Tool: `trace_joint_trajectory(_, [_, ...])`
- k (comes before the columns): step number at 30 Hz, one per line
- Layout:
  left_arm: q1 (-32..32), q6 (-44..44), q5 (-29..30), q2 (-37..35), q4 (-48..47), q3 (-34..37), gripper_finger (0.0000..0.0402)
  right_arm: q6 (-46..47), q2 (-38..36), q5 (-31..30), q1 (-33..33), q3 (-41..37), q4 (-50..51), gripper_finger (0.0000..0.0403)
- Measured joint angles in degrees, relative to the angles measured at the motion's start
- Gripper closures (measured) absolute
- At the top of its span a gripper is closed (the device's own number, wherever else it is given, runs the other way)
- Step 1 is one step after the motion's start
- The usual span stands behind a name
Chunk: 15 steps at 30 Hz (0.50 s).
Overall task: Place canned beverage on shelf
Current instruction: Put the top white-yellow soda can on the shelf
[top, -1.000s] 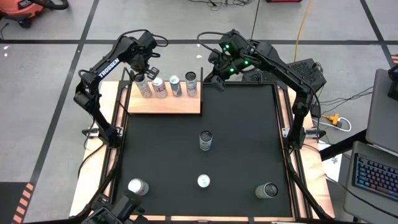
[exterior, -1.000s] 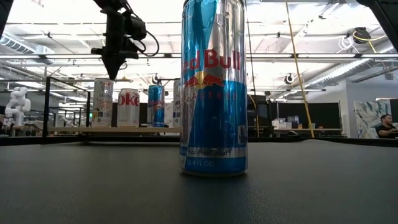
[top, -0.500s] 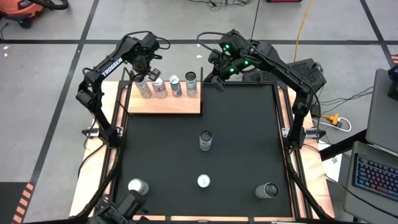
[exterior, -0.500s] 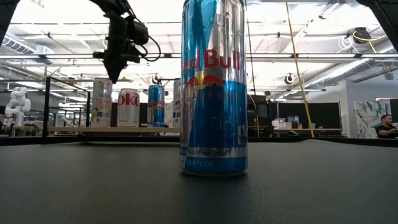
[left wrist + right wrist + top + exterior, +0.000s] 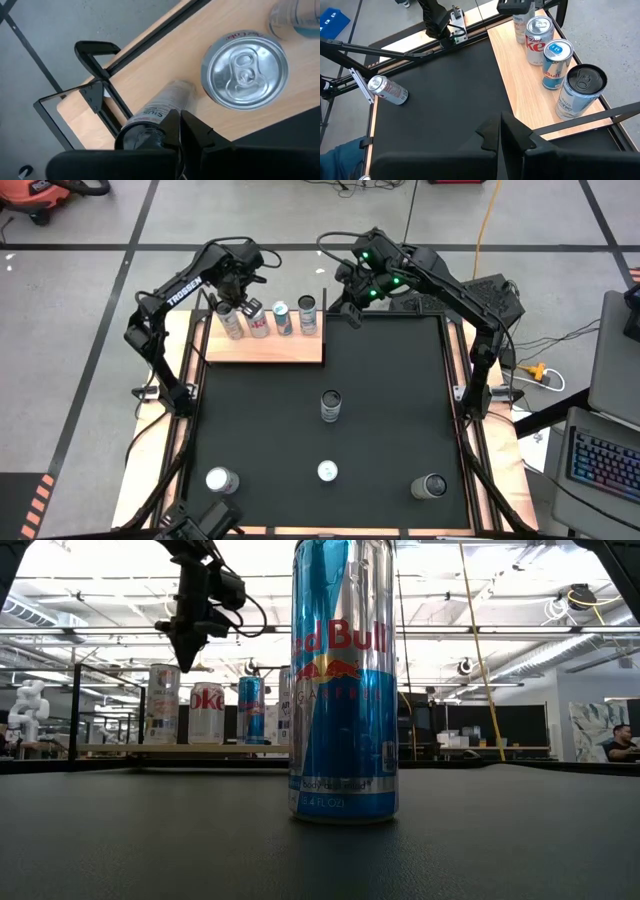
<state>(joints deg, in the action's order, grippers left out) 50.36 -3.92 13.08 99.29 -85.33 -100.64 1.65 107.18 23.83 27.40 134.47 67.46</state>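
Note:
The light-wood shelf lies at the mat's far left with a row of upright cans on it: a tall white can, a Diet Coke can, a blue can and a dark-topped can. My left gripper is shut, pointing down at the tall white can's top, seen also in the low view. My right gripper is shut and empty above the mat's far edge. A Red Bull can stands upright mid-mat. My left gripper's shut fingertips stand at the top rim of the tall white can, coming from above. I cannot tell whether they touch it. The can stands upright on the shelf.
On the black mat there are further cans: one upright near the front middle, one at the front left, and one upright at the front right. Thin black uprights stand at the shelf's corners.
My left arm's wrist has swung a little toward the table's right above the tall white can, so the gripper has tipped while its tips stay near the can's top. The cans have not moved.

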Motion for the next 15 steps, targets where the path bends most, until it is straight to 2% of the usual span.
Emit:
trace_joint_trajectory(11, [-1.28, -0.20, -0.04, 0.00, -1.79, 0.00, 0.0394, 0.00, 0.00, 0.00, 0.00, 0.00, 0.63, 0.0403])
trace_joint_trajectory(15, [-2.42, -0.17, -2.91, 0.00, -1.83, 0.00, 0.0394, 0.00, 0.00, 0.00, 0.00, 0.00, 0.62, 0.0403])
